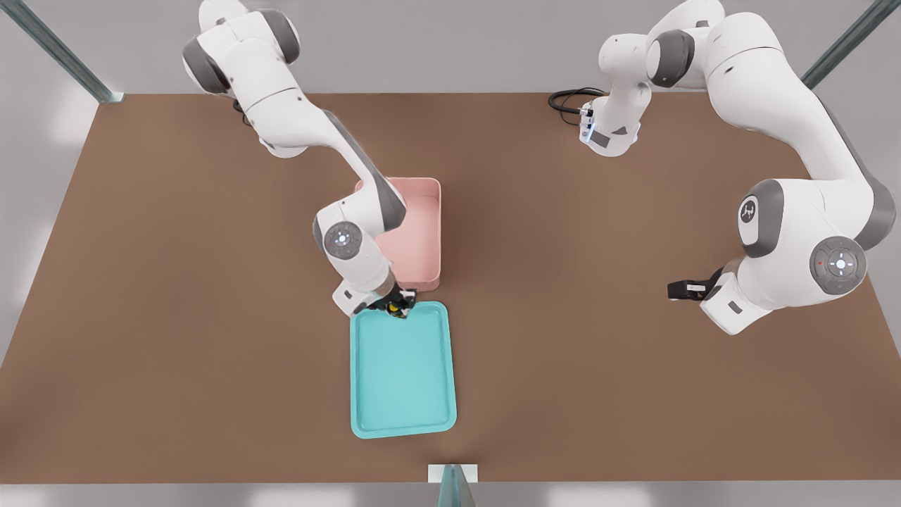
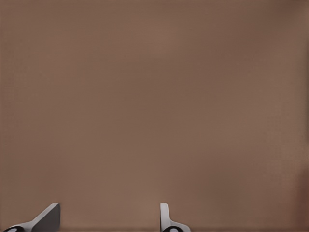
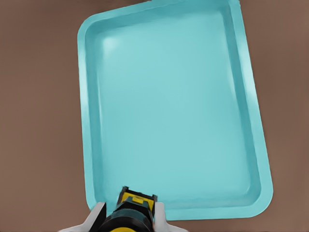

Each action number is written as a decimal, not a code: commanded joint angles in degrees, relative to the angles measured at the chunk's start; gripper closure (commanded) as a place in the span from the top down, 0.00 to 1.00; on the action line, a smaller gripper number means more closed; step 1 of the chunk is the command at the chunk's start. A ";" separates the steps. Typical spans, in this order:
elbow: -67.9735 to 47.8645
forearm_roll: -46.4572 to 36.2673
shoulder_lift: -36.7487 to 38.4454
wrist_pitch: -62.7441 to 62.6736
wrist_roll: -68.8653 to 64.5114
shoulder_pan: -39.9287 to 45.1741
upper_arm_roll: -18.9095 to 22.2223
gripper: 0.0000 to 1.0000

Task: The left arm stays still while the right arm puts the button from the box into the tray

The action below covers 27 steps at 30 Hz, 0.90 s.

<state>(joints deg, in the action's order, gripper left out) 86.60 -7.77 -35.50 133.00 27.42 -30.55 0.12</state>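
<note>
1. The gripper [image 3: 129, 215] of the right arm [image 1: 352, 243] is pinched on the button [image 3: 131, 209]; in the right wrist view the yellow-and-black body sits between the two pale fingers [image 3: 98, 217]. The hold looks slim, so a jolt could twist the button or let it slip out early.
2. The button hangs just over the tray [image 1: 366, 394] rim nearest the box [image 1: 431, 211], not over the tray's middle. Letting go here risks it striking the rim and bouncing onto the counter [image 1: 633, 394].
3. The tray floor is smooth and its rim low; a release from height could send the round-capped button rolling across and over the edge.
4. The box stands just beside that tray end, under the arm's wrist. A low sweep of the arm could nudge its wall and shift it against the tray.
</note>
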 commanded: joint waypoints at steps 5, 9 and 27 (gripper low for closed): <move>-16.90 -2.60 -14.86 1.83 -21.00 0.66 -0.04 0.46; -17.96 -2.69 -14.95 0.95 -21.09 0.84 0.14 1.00; -16.99 0.56 19.77 -52.49 -27.07 26.94 3.66 1.00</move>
<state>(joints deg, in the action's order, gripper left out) 69.46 -2.56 -15.20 82.10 4.22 -3.51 3.97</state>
